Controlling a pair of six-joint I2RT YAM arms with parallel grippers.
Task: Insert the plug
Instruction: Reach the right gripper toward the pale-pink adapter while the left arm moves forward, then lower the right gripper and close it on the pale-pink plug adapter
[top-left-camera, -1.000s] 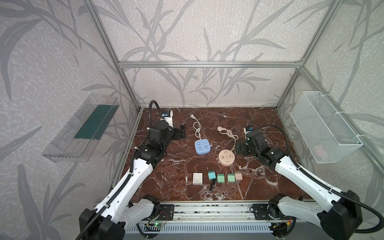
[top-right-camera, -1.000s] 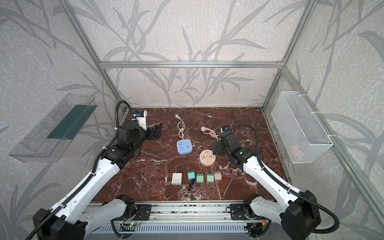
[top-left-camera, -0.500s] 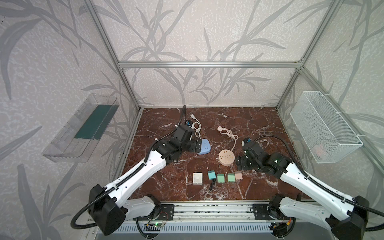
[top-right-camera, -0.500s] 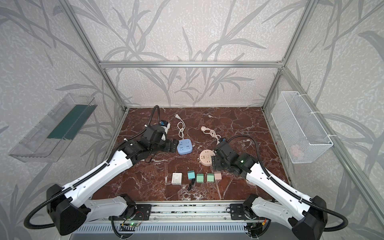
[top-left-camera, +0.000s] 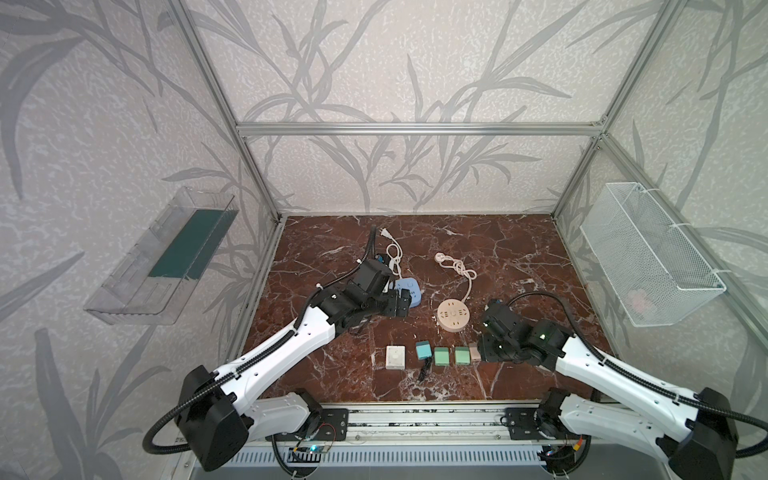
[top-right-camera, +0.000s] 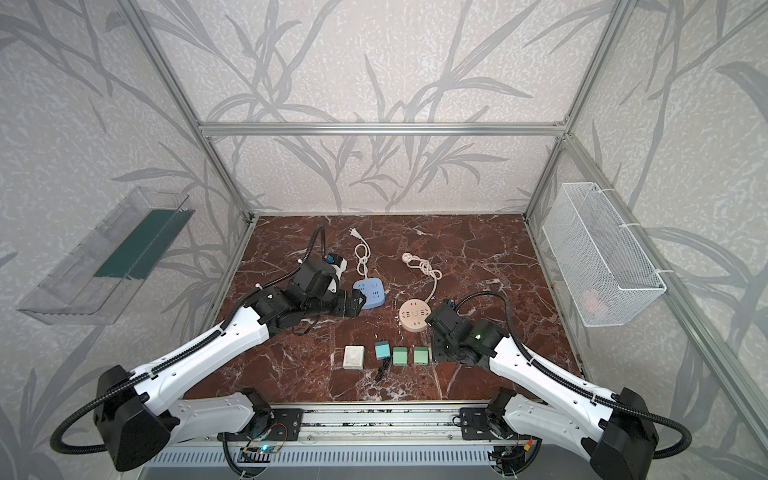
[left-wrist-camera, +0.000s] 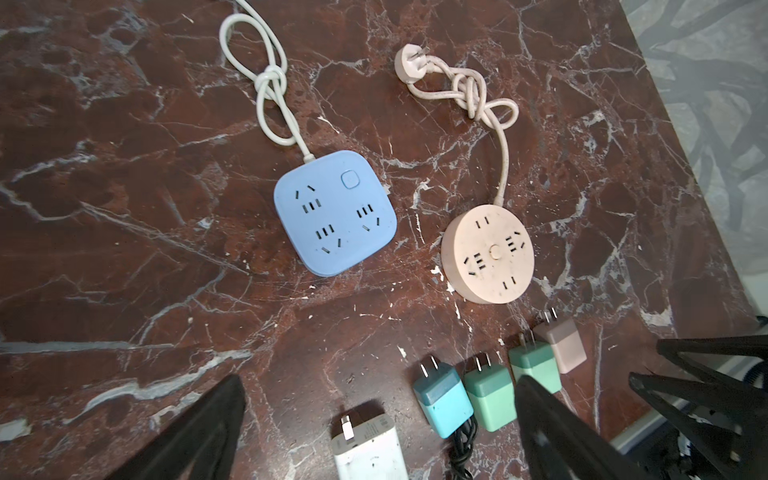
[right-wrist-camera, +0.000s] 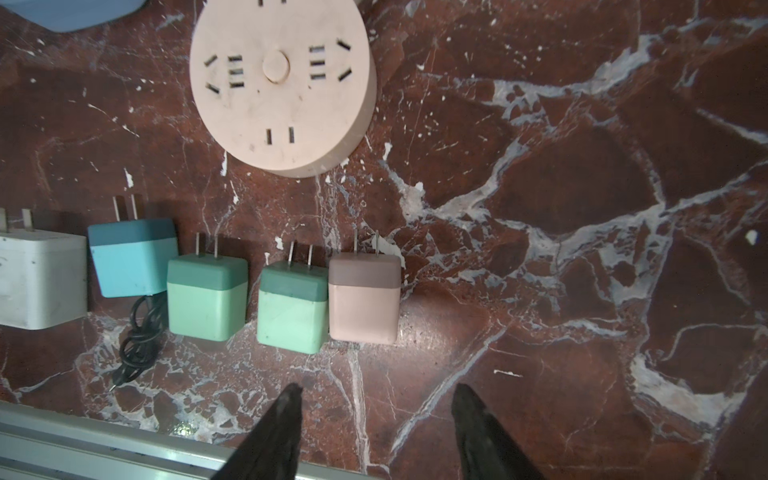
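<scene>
My right gripper (right-wrist-camera: 377, 388), parted and empty, hangs just short of the pink plug (right-wrist-camera: 365, 297) (row's end, easiest to reach); my left gripper (left-wrist-camera: 379, 380), spread wide, hovers by the blue socket block (left-wrist-camera: 334, 212), probably to steady it.

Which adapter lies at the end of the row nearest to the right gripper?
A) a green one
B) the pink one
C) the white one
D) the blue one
B: the pink adapter closes the row on the side of the right gripper, with a green adapter as its only neighbour.
</scene>
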